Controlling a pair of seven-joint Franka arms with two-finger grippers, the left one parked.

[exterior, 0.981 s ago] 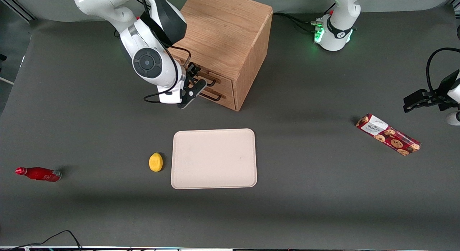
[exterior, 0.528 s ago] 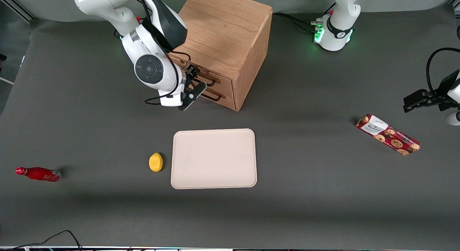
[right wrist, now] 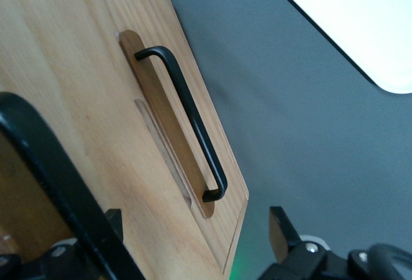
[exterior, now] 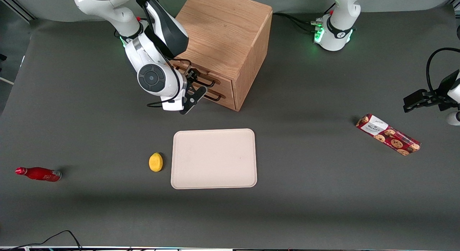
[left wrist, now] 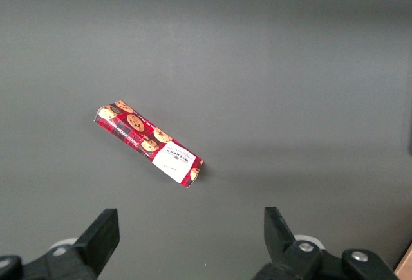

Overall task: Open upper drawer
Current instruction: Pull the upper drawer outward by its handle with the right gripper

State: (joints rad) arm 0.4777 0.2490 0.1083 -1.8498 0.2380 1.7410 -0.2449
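A dark grey table (exterior: 305, 172) carries the wooden cabinet (exterior: 222, 31) in the upper middle of the front view. Its upper drawer (exterior: 223, 82) is shut. The gripper (exterior: 197, 85) hovers at the drawer's black bar handle (right wrist: 38, 151), fingers spread wide and gripping nothing. Best to centre the bar between them, close firmly, then pull straight out along the drawer's travel.
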